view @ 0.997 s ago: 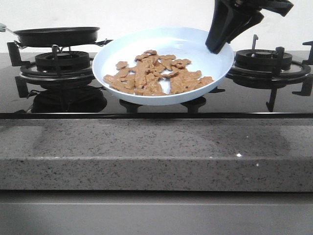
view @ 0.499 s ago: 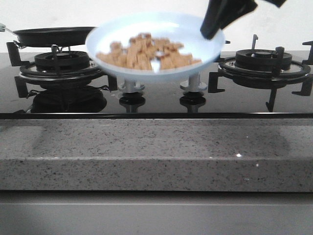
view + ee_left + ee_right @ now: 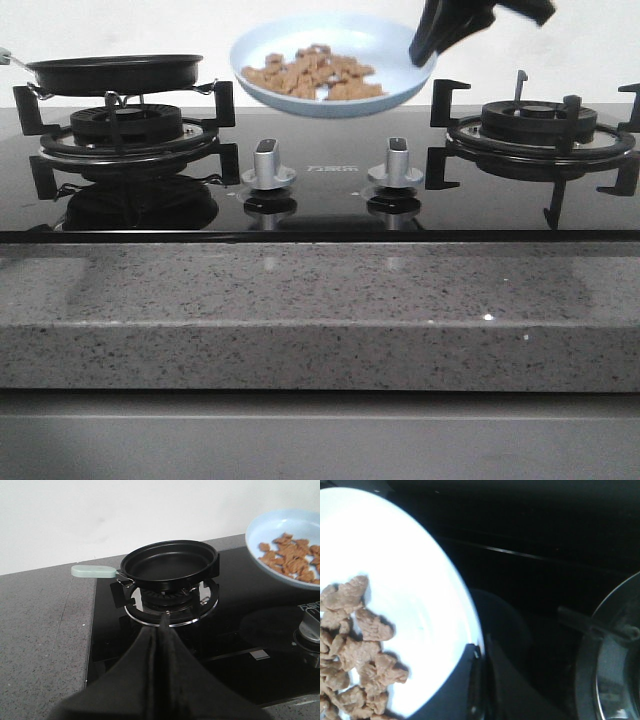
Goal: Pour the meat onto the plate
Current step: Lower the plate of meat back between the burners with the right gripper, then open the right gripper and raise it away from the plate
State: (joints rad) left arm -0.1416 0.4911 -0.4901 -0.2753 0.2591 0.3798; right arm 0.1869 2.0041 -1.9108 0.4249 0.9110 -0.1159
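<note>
The pale blue plate [image 3: 395,48] hangs in the air above the back middle of the hob, tilted slightly. A heap of orange-brown meat [image 3: 312,73] lies in it. My right gripper [image 3: 432,42] is shut on the plate's right rim; in the right wrist view its fingers [image 3: 479,680] clamp the rim of the plate [image 3: 405,600] beside the meat [image 3: 355,655]. My left gripper [image 3: 163,625] is shut and empty, in front of the black frying pan [image 3: 170,562], which shows no meat. The plate [image 3: 272,532] and meat [image 3: 292,560] also show in the left wrist view.
The frying pan [image 3: 115,72] with a pale green handle [image 3: 95,571] sits on the left burner [image 3: 125,130]. The right burner [image 3: 540,125] is bare. Two silver knobs [image 3: 268,165] stand on the black glass hob below the plate. A grey stone counter edge [image 3: 320,310] runs along the front.
My right gripper has lifted the plate of meat up and back, away from the front of the hob, uncovering the two knobs.
</note>
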